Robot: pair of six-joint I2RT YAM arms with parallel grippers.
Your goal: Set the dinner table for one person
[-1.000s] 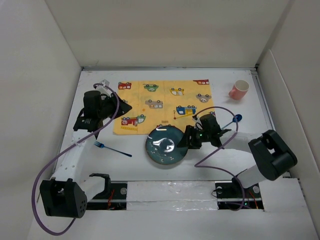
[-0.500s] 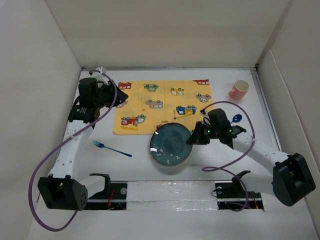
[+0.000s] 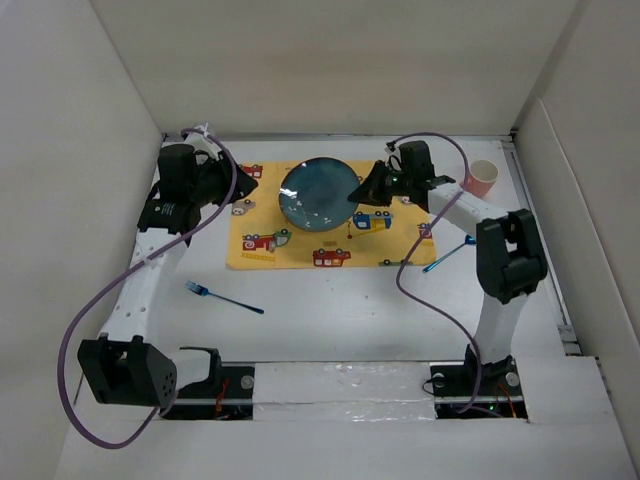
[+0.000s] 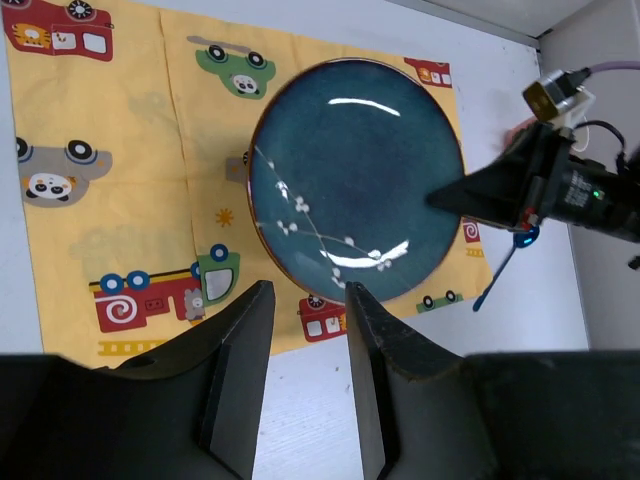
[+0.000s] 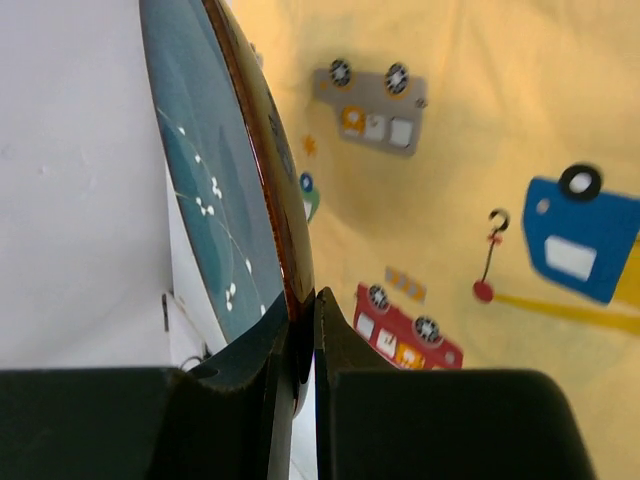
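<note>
A dark teal plate (image 3: 318, 195) with a white twig pattern hangs tilted over the far middle of the yellow car-print placemat (image 3: 300, 245), which lies on the white dinner table (image 3: 330, 320). My right gripper (image 3: 366, 189) is shut on the plate's right rim. In the right wrist view its fingers (image 5: 300, 305) pinch the brown rim of the plate (image 5: 215, 200) above the placemat (image 5: 460, 150). My left gripper (image 3: 243, 187) hovers open over the mat's left edge. In the left wrist view its fingertips (image 4: 307, 292) hold nothing, with the plate (image 4: 355, 180) beyond them.
A blue fork (image 3: 224, 297) lies on the table left of the mat's near edge. A blue spoon (image 3: 447, 255) lies right of the mat, also visible in the left wrist view (image 4: 498, 275). A pink cup (image 3: 478, 178) stands at the far right. White walls enclose the table.
The right arm has closed on the plate's rim and carried it from the table in front of the mat up to the mat's far middle. The left arm shifted slightly toward the back.
</note>
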